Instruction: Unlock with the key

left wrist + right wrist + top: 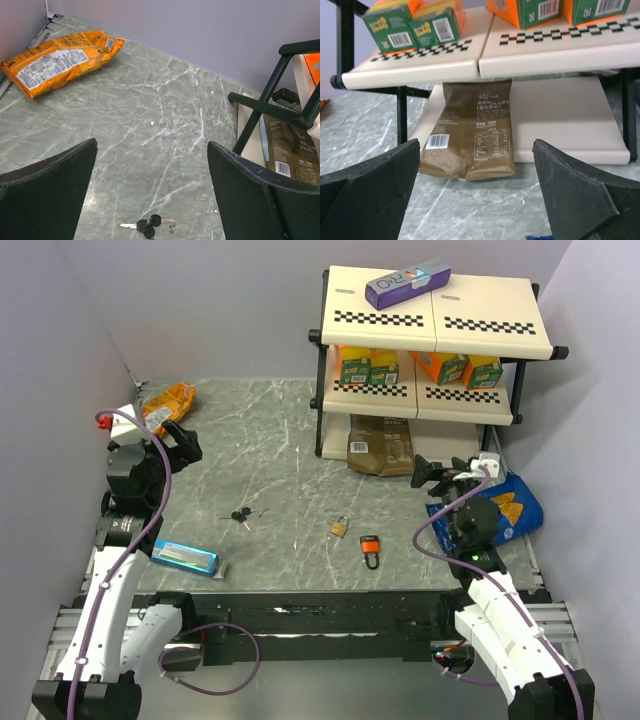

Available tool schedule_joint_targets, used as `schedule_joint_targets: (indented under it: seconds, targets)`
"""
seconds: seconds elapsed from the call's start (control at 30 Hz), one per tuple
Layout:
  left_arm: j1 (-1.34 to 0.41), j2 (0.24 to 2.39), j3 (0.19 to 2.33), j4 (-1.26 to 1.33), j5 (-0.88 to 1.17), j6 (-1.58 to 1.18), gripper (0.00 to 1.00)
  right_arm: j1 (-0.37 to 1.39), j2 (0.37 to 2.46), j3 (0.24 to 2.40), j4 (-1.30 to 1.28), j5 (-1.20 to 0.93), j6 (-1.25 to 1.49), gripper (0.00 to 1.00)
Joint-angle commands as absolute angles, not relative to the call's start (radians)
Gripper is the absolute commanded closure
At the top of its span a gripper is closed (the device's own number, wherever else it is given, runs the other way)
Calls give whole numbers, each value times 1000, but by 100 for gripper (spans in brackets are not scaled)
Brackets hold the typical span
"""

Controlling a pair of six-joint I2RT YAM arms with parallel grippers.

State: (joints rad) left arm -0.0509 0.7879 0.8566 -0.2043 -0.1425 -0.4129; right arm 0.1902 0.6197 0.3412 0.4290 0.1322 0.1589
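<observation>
Top external view: the key (243, 515) lies flat on the grey stone table (280, 430), a little left of the middle of the frame. It is a tiny bunch with black heads and thin silver blades. The left gripper (183, 443) is up in the air at the left side of the frame. The key is below it and to its right in the picture, near but not touching. The brass padlock (340, 528) lies to the right of the key, and the orange-red padlock (371, 548) is just beside the brass one. The right gripper (432, 475) is at the right side, well apart from the key, in front of the shelf rack (322, 390).

In the left wrist view the left gripper (151, 145) is wide open and holds nothing. The key (148, 226) sits at the bottom edge of the frame, about midway between the two black fingers (50, 190). An orange snack bag (60, 60) lies in the upper left.

In the right wrist view the right gripper (475, 145) is wide open too, with nothing in it. It faces a brown packet (472, 135) under the shelf.
</observation>
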Motion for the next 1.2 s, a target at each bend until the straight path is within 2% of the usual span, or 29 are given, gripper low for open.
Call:
schedule_joint_targets:
  seconds: [0.0, 0.43, 0.6, 0.7, 0.83, 1.03, 1.17]
  targets:
    - [-46, 779, 861, -167, -118, -413, 4, 192, 617, 340, 434, 132, 191, 0]
    - [-46, 759, 842, -153, -98, -402, 4, 192, 701, 454, 290, 61, 150, 0]
    - [-49, 781, 821, -137, -31, -374, 4, 230, 735, 543, 143, 21, 105, 6]
    - [-57, 798, 811, -118, 32, -356, 2, 372, 802, 627, 53, 128, 37, 9]
    - [-75, 818, 805, -112, 77, -341, 1, 538, 977, 744, -113, 155, 44, 16]
    - [-87, 845, 805, -117, 123, -330, 1, 754, 1223, 857, -134, 112, 164, 21]
    - [-89, 844, 813, -139, 57, -340, 1, 859, 1397, 958, -92, 74, 213, 25]
